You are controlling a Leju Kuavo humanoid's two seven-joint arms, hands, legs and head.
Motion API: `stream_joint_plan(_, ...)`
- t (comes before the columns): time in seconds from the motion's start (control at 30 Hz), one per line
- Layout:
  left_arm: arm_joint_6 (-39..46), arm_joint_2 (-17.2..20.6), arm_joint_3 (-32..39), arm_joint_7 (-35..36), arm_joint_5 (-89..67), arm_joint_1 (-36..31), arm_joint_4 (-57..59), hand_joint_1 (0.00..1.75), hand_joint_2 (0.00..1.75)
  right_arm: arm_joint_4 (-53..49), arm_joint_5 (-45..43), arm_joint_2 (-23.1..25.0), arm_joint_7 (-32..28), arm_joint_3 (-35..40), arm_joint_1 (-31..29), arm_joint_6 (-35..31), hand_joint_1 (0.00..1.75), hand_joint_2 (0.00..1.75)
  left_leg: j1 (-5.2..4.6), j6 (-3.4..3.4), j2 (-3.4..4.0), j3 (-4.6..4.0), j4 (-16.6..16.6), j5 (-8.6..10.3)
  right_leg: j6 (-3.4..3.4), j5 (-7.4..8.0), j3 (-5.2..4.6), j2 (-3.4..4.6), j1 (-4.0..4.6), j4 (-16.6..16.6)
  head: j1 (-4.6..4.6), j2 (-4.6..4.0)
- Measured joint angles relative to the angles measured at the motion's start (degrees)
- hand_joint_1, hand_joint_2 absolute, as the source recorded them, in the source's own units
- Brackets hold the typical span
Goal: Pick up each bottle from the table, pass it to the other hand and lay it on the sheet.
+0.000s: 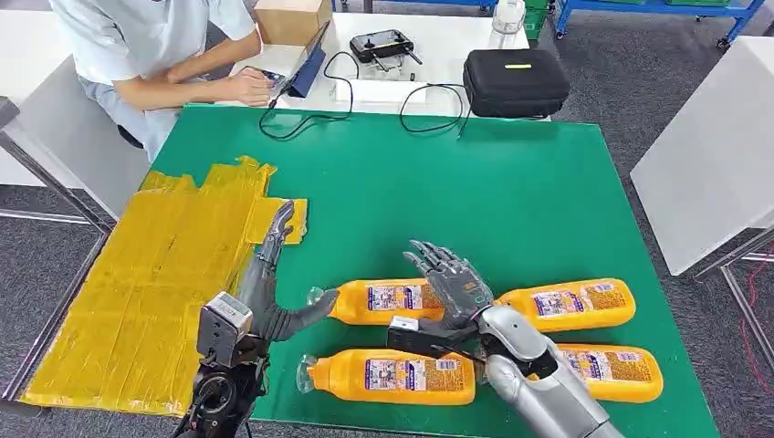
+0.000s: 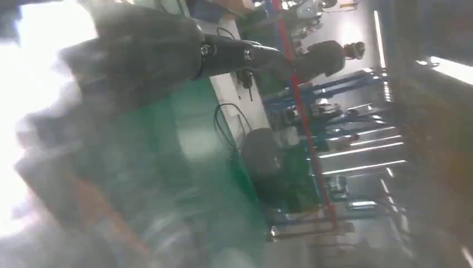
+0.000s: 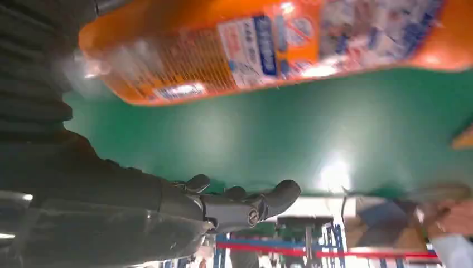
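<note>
While four orange bottles (image 1: 388, 302) lie capped (contents hidden), sheet (image 1: 137, 292) bare.

Blurred left hand (image 2: 139, 61) over green table (image 2: 223, 184), black case (image 2: 262, 162) beyond.

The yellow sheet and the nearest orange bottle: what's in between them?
In the head view, the robot's open left hand stands between the sheet and that bottle, over green table; its thumb reaches toward the bottle's cap.
</note>
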Motion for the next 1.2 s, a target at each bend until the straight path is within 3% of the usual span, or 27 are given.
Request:
stream_joint_plan(0.5,0.0,0.0,-0.1,0.0,0.8,-1.1,1.7,0.00,1.75,13.4,-3.0,-0.6,-1.8,3.8,-6.7,3.8,0.00,1.75,0.00,-0.01,0.02,0.02,0.0,0.01,0.00,0.00,0.01,0.00,-0.01,0.0,0.00,0.00)
stream_joint_plan(1.03,0.0,0.0,-0.1,0.0,0.9,-1.2,2.2,0.00,1.75,16.2,-3.8,-0.5,-2.5,4.7,-8.2,4.3,0.00,1.75,0.00,-0.01,0.01,0.07,0.0,0.01,-0.01,0.01,0.04,0.01,0.00,0.0,0.00,0.00)
stream_joint_plan(1.07,0.1,0.0,-0.2,0.0,1.1,-1.4,2.3,0.00,1.75,16.7,-4.4,-0.5,-3.1,4.9,-8.5,4.7,0.23,1.75,0.00,-0.01,0.02,0.09,0.0,0.01,-0.01,0.02,0.05,0.02,0.00,0.0,0.00,0.00)
stream_joint_plan(1.13,0.2,0.0,-0.2,-0.1,1.5,-1.8,2.6,0.00,1.75,17.8,-5.6,-0.6,-4.7,5.5,-9.4,5.3,1.34,1.75,0.00,-0.01,0.06,0.15,0.0,0.01,0.00,0.03,0.08,0.05,0.00,0.0,0.00,0.00)
stream_joint_plan(1.17,0.3,0.0,-0.3,-0.1,1.7,-2.0,2.8,0.00,1.75,18.5,-6.1,-0.6,-5.4,5.7,-9.8,5.5,1.43,1.75,0.00,-0.01,0.07,0.18,0.0,0.01,0.01,0.04,0.10,0.06,0.00,0.0,0.00,0.00)
stream_joint_plan(1.2,0.4,0.0,-0.3,-0.2,1.9,-2.2,2.9,0.00,1.75,19.0,-6.5,-0.6,-6.1,5.9,-10.2,5.4,1.64,1.75,0.00,-0.01,0.06,0.20,0.0,0.01,0.01,0.04,0.13,0.06,0.00,0.0,0.00,0.00)
